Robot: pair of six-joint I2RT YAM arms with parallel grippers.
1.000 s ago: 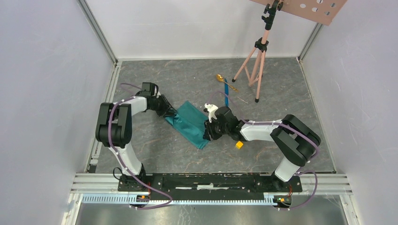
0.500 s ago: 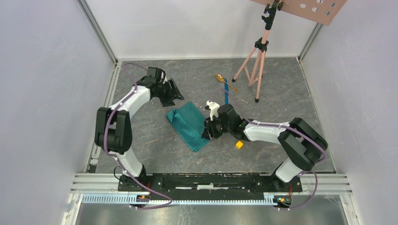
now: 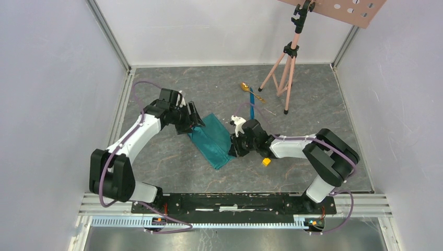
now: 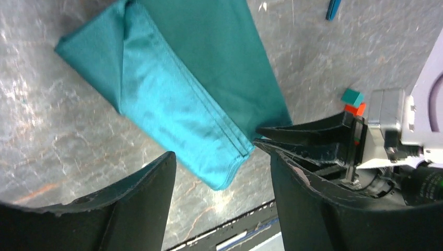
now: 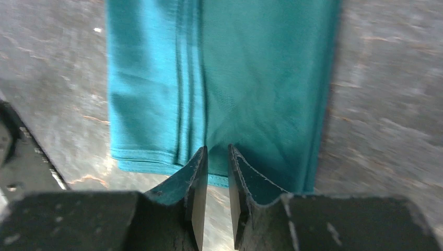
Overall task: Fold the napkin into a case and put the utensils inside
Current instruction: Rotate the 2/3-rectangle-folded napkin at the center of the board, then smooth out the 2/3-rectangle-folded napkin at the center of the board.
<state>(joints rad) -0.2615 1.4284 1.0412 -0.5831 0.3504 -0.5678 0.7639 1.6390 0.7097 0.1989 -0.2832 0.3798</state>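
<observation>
One folded napkin (image 3: 211, 139), left hand (image 3: 197, 118) spread at its 10 o'clock end, right hand (image 3: 232, 148) nearly together at 3 o'clock edge, grip unclear

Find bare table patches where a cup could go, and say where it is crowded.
Free: the strip between napkin and base rail; the far corner right of the tripod. Crowded: around the napkin and yellow cube, and by the spoon and knife.
</observation>
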